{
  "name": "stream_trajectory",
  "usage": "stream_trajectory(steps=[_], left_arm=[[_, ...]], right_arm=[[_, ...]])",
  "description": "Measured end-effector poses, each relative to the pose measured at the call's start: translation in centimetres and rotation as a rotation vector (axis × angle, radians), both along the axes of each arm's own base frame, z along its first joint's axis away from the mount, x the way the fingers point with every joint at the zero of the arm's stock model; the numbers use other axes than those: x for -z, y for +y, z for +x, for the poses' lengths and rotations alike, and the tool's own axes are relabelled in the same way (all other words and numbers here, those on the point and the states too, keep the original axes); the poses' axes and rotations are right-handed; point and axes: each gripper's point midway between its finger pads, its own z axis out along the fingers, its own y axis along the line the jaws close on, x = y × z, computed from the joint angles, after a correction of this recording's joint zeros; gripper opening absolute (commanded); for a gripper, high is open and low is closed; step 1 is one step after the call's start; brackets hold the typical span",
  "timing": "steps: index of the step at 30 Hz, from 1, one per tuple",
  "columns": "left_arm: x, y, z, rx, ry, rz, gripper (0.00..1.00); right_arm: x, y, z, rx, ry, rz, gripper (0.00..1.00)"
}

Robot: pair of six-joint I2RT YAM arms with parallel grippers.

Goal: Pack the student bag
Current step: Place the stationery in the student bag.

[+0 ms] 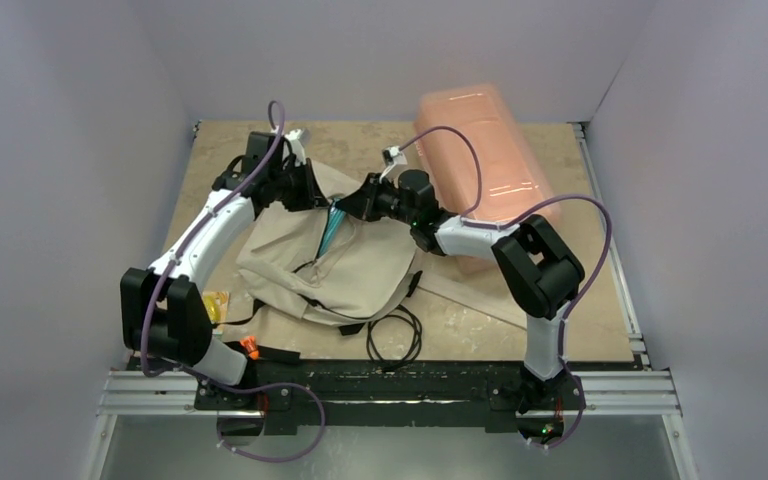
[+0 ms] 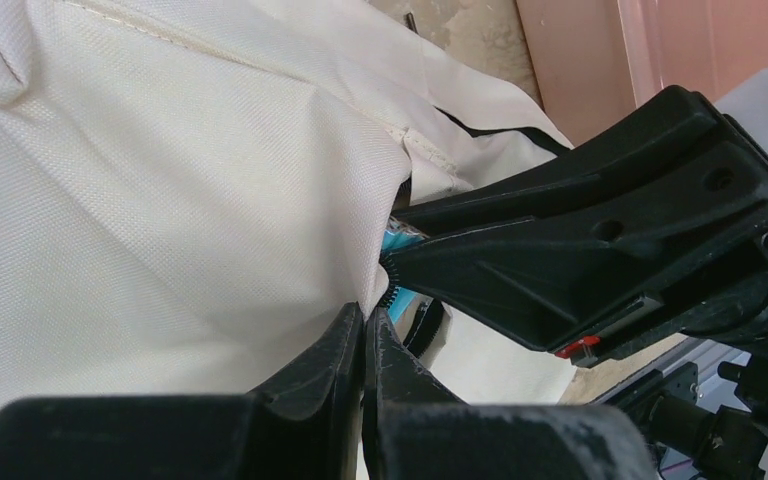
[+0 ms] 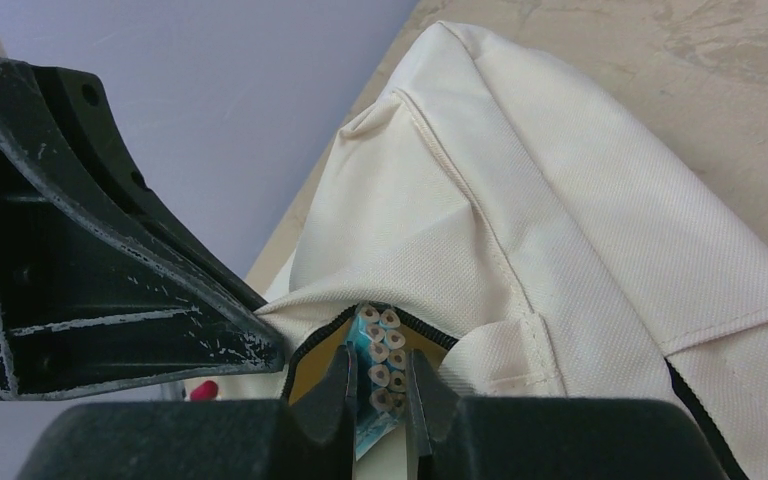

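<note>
Nearest me, a thin black cable (image 1: 396,338) lies coiled in loops on the mottled tan table (image 1: 560,300). Just beyond it, the student bag (image 1: 350,270) lies slumped on the table. It is soft cream woven fabric with stitched seams, and its dark-toothed zipper mouth gapes. My left gripper (image 2: 365,325) is clenched on a fold of cloth at the bag's opening. My right gripper (image 3: 378,385) grasps a teal pack of pencils (image 3: 380,350) at the zipper mouth, their hexagonal ends showing. Farthest back is a translucent pink plastic box (image 1: 480,160) with rounded corners.
</note>
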Motion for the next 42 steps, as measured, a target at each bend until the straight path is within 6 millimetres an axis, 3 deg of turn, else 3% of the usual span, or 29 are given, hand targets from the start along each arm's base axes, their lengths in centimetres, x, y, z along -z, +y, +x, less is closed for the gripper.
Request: stream_trajectory(steps=[9,20,24,28,36,42], left_arm=[[-0.2,0.5,-0.9,-0.004,-0.029,0.011,0.0],[0.0,0.9,-1.0,-0.022,-0.004,0.04,0.0],[-0.4,0.9,-1.2,-0.003,-0.031,0.049,0.38],[-2.5,0.5,-0.6,0.025,-0.151,0.113,0.75],[-3.7,-2.3,-0.1,0.141,-0.302,0.373,0.78],[-0.8,-1.0,-0.6,0.226,-0.251,0.585,0.8]], right_arm=[[0.2,0.2,-1.0,-0.032,0.03,0.041,0.0],[0.8,-1.5,-2.3,-0.01,0.082,0.037,0.0],[1.8,-1.5,-2.3,-0.009,0.15,0.055,0.0],[2.8,-1.3,-3.1,-0.033,0.213,0.055,0.0],[2.9,-1.2,-3.6,-0.051,0.255,0.066,0.0],[2.9,-1.2,-3.6,-0.052,0.256,0.066,0.0]])
